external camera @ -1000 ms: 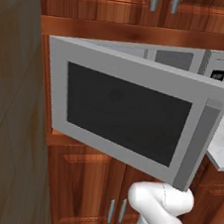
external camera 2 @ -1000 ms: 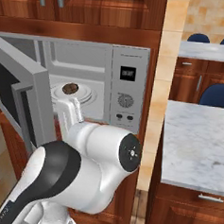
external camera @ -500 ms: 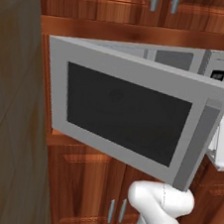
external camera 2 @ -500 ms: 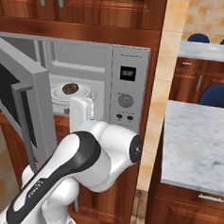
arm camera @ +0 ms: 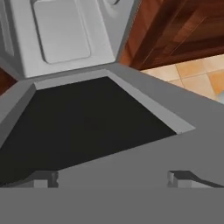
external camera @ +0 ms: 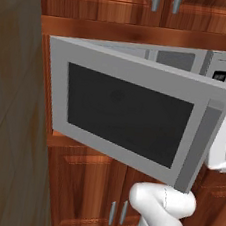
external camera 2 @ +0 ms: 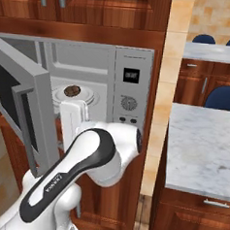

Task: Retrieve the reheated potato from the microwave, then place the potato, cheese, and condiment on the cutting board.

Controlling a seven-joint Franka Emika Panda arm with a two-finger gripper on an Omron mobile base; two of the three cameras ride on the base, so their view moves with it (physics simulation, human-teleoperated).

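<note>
Two finger tips: the gripper [arm camera: 113, 178] shows its dark tips low in the hand view, set wide apart with nothing between them, so the hand is fully spread and carries nothing.
Hand's aim: just ahead of the tips lies the inner face of the microwave door [arm camera: 87, 127], its dark window close under the camera; I'd judge the hand is pointed sideways at the door while the arm swings toward the opening.
Arm: the white arm [external camera 2: 92, 154] bends in front of the microwave [external camera 2: 131, 89], its forearm slanting up to the right and its hand upright before the cavity mouth.
Door: the microwave door hangs swung out to the hand's left, grey frame around black glass; it stands open so the cavity can be reached, and from the left base view it screens most of the oven.
Cavity: beyond the hand, pale grey walls and a round white turntable [external camera 2: 89, 96].
Potato: the potato [external camera 2: 72, 90] sits on that turntable, above and beyond the hand, well apart from the tips; it is a small dark brown oval, rough and mottled, low and rounded.
Controls: to the hand's right, the panel with a dark display [external camera 2: 131, 75] and a round knob [external camera 2: 128, 103].
Step, as I judge it: moving to push the door further open, potato not yet touched.
</note>
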